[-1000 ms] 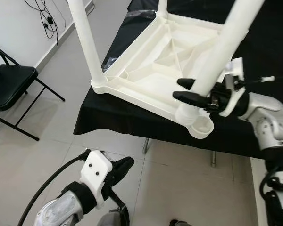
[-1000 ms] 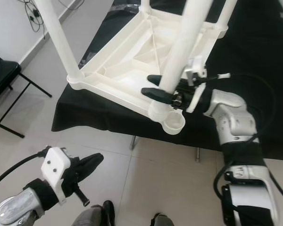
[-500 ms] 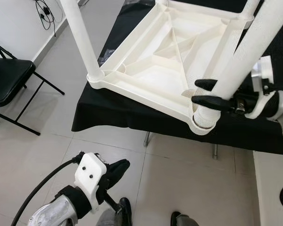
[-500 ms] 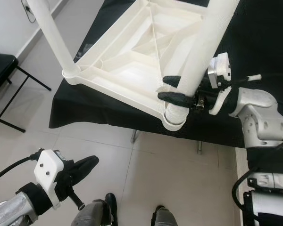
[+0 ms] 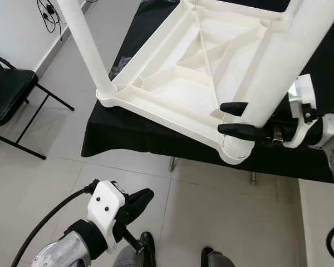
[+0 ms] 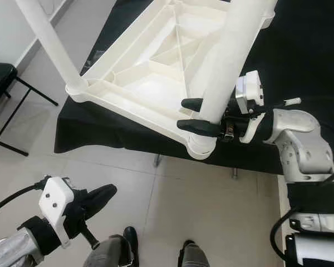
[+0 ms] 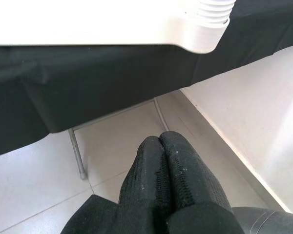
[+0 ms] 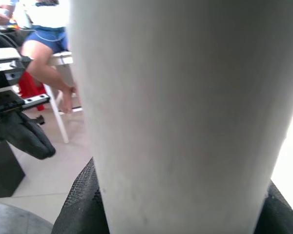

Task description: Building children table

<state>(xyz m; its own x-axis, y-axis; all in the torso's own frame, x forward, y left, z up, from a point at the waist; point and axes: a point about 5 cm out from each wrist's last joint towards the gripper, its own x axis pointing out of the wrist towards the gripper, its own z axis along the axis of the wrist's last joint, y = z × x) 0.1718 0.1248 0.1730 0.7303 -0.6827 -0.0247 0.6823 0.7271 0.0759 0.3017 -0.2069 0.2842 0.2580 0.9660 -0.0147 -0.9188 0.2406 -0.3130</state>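
Note:
A white plastic children's table (image 5: 178, 83) lies upside down on a black-covered table (image 5: 117, 139). My right gripper (image 6: 182, 113) is shut on a thick white leg (image 5: 284, 61) just above its ribbed base. That base sits in the near corner socket (image 5: 236, 151), which overhangs the black cloth's edge. The leg leans slightly. Another white leg (image 5: 86, 47) stands in the left corner. In the right wrist view the held leg (image 8: 185, 112) sits between the black fingers (image 8: 83, 204). My left gripper (image 5: 145, 196) is in front of the table at about table-top height, shut and holding nothing; its closed fingertips (image 7: 158, 141) point at the table's underside.
A black folding chair (image 5: 8, 97) stands on the tiled floor at the left. Cables (image 5: 47, 11) hang on the wall behind it. Dark shoes (image 5: 147, 247) stand on the floor at the bottom. A seated person (image 8: 44, 29) is in the background of the right wrist view.
My right gripper has carried the leg's base from beside the near corner socket into it, and the leg now stands steeper. The left gripper has stayed still.

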